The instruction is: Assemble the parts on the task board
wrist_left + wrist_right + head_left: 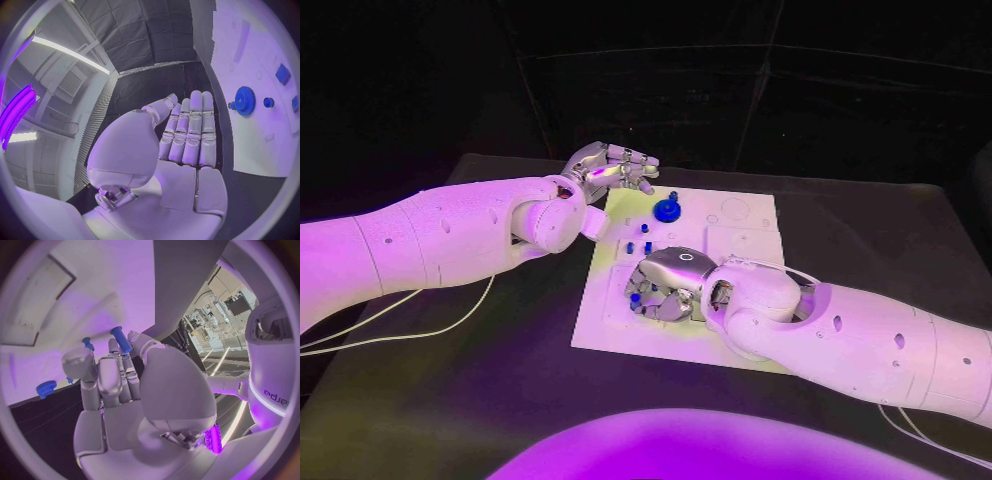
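Note:
The white task board (733, 225) lies in the middle of the table. A blue gear (668, 210) (244, 100) (45, 388) stands near its far left part, with small blue pegs (638, 245) closer in. My right hand (668, 285) (115, 375) hovers over the board's near left part, and its fingertips pinch a blue peg (120, 339) (635, 297). A second blue peg (87, 343) stands just beside those fingers. My left hand (610, 165) (187, 135) hovers at the board's far left corner, fingers stretched out straight, holding nothing.
The board has shallow square recesses (740, 240) and round holes (733, 208) on its right half. A small blue piece (282, 74) sits on the board beyond the gear. White cables (401, 335) trail over the black table at the left.

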Tool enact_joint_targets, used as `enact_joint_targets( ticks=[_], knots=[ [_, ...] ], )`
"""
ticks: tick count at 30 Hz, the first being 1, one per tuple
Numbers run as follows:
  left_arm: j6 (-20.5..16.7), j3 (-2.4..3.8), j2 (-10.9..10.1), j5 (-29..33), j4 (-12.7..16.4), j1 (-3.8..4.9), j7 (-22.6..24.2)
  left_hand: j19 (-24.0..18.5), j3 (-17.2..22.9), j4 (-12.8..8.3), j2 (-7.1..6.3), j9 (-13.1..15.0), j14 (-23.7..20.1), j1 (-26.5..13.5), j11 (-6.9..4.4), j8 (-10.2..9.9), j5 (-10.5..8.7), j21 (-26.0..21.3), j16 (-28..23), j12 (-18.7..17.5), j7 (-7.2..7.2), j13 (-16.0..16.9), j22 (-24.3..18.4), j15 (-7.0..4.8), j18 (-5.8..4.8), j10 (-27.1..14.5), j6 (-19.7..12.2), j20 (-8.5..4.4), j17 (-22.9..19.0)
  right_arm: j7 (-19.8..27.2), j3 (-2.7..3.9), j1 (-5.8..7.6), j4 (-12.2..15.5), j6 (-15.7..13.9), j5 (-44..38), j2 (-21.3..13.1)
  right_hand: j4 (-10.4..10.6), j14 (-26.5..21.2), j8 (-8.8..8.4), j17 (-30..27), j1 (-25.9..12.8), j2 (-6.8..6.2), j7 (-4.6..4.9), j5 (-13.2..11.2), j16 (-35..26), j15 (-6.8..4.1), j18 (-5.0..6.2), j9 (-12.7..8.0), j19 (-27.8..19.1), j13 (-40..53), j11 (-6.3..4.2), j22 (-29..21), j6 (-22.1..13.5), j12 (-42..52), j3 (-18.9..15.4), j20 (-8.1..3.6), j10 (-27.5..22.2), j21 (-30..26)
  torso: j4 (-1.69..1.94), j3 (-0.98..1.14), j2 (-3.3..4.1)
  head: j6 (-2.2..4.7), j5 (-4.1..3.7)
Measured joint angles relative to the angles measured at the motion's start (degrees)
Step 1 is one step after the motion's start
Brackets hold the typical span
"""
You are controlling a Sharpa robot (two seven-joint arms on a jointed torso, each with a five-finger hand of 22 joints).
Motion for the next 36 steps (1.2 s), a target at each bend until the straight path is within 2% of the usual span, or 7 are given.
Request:
enact_joint_targets(
  ticks=[12,15,21,24,30,33,36],
  knots=[
    [0.0,0.0,0.0,0.0,0.0,0.0,0.0,0.0,0.0,0.0,0.0,0.0,0.0,0.0,0.0,0.0,0.0,0.0,0.0,0.0,0.0,0.0,0.0,0.0,0.0,0.0,0.0,0.0,0.0,0.1,0.0,-0.06,0.2,-0.1,0.2,0.0,0.0,0.0,0.0,-0.1,0.0,0.0,-0.09,0.0,0.0,0.0,0.0,0.0,0.0,0.0,0.0,0.0,-0.1,0.0,0.0,0.0,0.0,0.0,-0.02,0.0,-0.01,-0.01,0.07],
    [0.0,0.0,0.0,0.0,0.0,0.0,0.0,0.0,0.0,0.0,0.0,0.0,0.0,0.0,0.0,0.0,0.0,0.0,0.0,0.0,0.0,0.0,0.0,0.0,0.0,0.0,0.0,0.0,0.0,0.1,0.0,-0.07,0.2,-0.3,0.2,0.0,0.0,0.0,0.0,-0.2,0.0,0.0,0.18,0.0,-0.2,0.0,0.01,0.0,0.0,-0.1,0.05,-0.6,-0.9,0.0,-0.5,0.0,-0.5,-0.1,-0.02,0.0,-0.01,0.01,0.05],
    [0.0,0.0,-0.1,0.0,0.0,0.0,-0.1,0.0,0.0,0.0,0.0,0.0,0.0,0.0,0.0,0.0,0.0,0.0,0.0,0.0,0.0,0.0,0.0,0.0,0.0,0.0,0.0,0.0,0.0,0.0,0.0,-0.08,0.2,-1.3,0.2,-0.6,-1.2,-1.2,0.0,-4.9,0.0,0.0,1.43,0.0,-3.8,1.4,0.0,-0.1,-3.0,-0.3,1.76,-6.2,-7.5,-0.6,-3.7,0.96,-12.1,-3.9,-0.04,0.02,-0.01,0.04,0.04],
    [0.0,0.0,-0.1,0.0,0.0,0.0,-0.1,0.0,0.0,0.0,0.0,0.0,0.0,0.0,0.0,0.0,0.0,0.0,0.0,0.0,0.0,0.0,0.0,0.0,0.0,0.0,0.0,0.0,0.0,0.0,0.01,-0.08,0.5,-2.2,0.2,-1.4,-1.6,-1.3,0.0,-5.4,0.0,0.02,1.41,0.0,-3.9,1.54,0.01,-0.1,-3.1,-0.2,1.86,-6.6,-10.5,-0.6,-5.0,1.04,-13.8,-4.0,-0.04,0.04,-0.01,0.1,0.06],
    [0.0,0.0,-0.2,0.0,0.0,0.0,-0.1,0.0,0.0,0.0,0.0,0.0,0.0,0.0,0.0,0.0,0.0,0.0,0.0,0.0,0.0,0.0,0.0,0.0,0.0,0.0,0.0,0.0,0.0,0.2,0.07,-0.08,2.4,-4.6,0.2,-3.6,-1.7,-1.3,0.0,-5.4,0.2,0.24,1.47,0.0,-3.9,1.54,0.0,-0.1,-3.1,-0.1,1.96,-6.6,-10.8,0.4,-6.7,1.04,-13.8,-4.0,-0.04,0.03,-0.02,0.11,0.2],
    [0.1,0.0,-0.4,0.0,0.0,0.0,-0.1,0.0,0.0,0.0,0.0,0.0,0.0,0.0,0.0,0.0,0.0,0.0,0.0,0.0,0.0,0.0,0.0,0.0,0.0,0.0,0.0,0.0,0.0,0.4,0.08,0.15,4.4,-6.1,0.3,-5.7,-1.7,-1.3,0.0,-5.3,0.2,0.24,1.47,0.3,-3.9,1.54,0.0,-0.1,-3.1,-0.1,1.96,-6.5,-10.8,1.1,-7.3,1.04,-13.8,-4.0,-0.04,0.02,-0.03,0.24,0.26],
    [0.1,0.0,-0.5,0.0,0.0,0.0,-0.1,0.0,0.0,0.0,0.0,0.0,0.0,0.0,0.0,0.0,0.0,0.0,0.0,0.0,0.0,0.0,0.0,0.0,0.0,0.0,0.0,0.0,0.0,0.8,0.38,0.83,6.6,-7.7,0.8,-8.3,-1.6,-1.3,0.0,-5.3,0.3,0.95,1.59,0.3,-3.5,1.53,0.01,0.1,-3.1,0.1,1.66,-6.3,-9.8,2.6,-8.6,1.04,-12.8,-4.0,-0.07,0.01,-0.05,0.36,0.27]
  ],
)
